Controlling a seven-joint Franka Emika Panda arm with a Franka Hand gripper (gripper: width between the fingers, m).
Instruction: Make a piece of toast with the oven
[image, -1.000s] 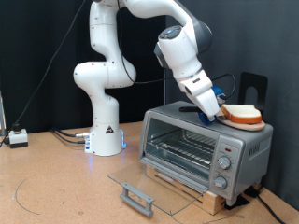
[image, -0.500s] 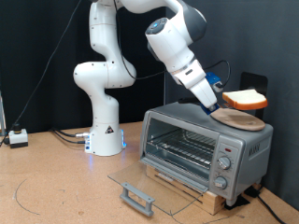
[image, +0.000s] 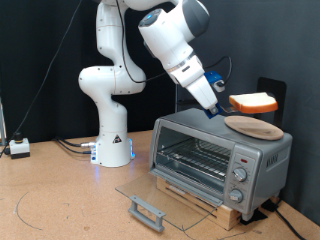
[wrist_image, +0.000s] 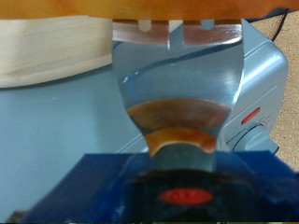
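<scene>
The oven (image: 220, 155) sits on the table (image: 60, 195) with its glass door (image: 155, 205) folded down flat and the wire rack bare. On its roof lies a round wooden board (image: 253, 125). Above that board the claw (image: 226, 103) is closed on a metal spatula, holding the slice of toast (image: 254, 101) on its blade, level in the air, clear of the board.
</scene>
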